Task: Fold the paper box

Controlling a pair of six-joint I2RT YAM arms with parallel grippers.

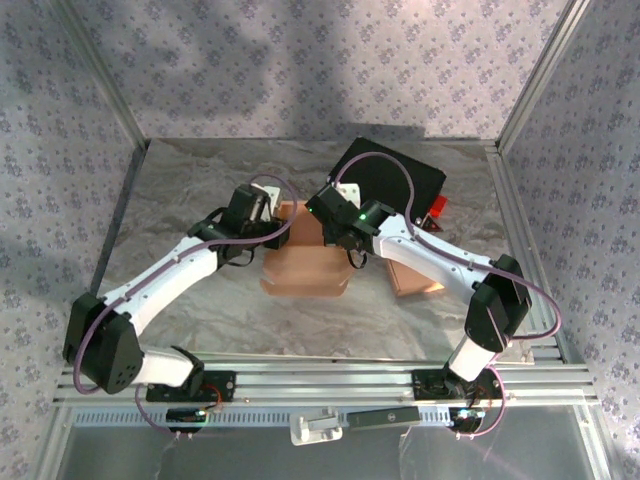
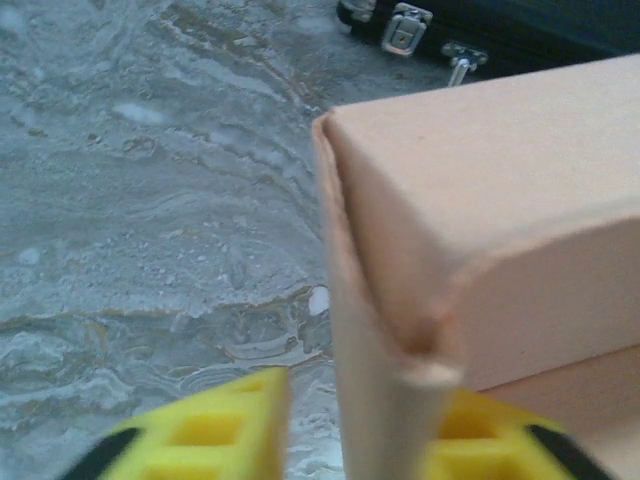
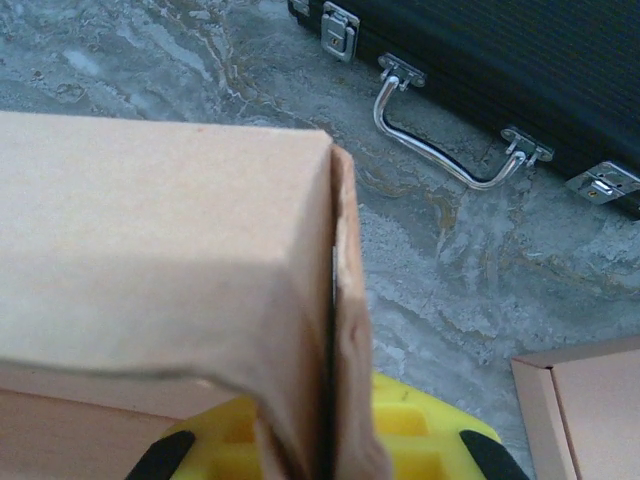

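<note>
A: Which step is in hand, in your opinion?

B: I think it is the shaping of the corners. Nearest to its camera, the right gripper [image 3: 320, 440] is pressed together on a thin side wall of the box [image 3: 150, 230], so it pinches the cardboard at that corner.

A: And the left one?

B: The left gripper [image 2: 360, 435] has the other side wall between its fingers [image 2: 230, 430], but they are a little spread. I see bare desk [image 2: 150, 200] between one finger and the wall. So it stands around the wall and does not pinch it.

A: Where is the box?

B: In the middle of the desk, just in front of both arms [image 1: 170, 280]. It is half raised, with the grippers at its two far corners.

A: What does the next move need?

B: In my judgement the left gripper must close on its wall first. Then both must fold the walls inward together, so that the creases stay straight and the box does not slide.

A: How many things do you count?

B: Two arms, two grippers, one box. Beside the box on the right lies a second, closed box of the same cardboard. Farthest is one black case [image 1: 395, 180] with one metal handle [image 3: 440, 150].
</note>
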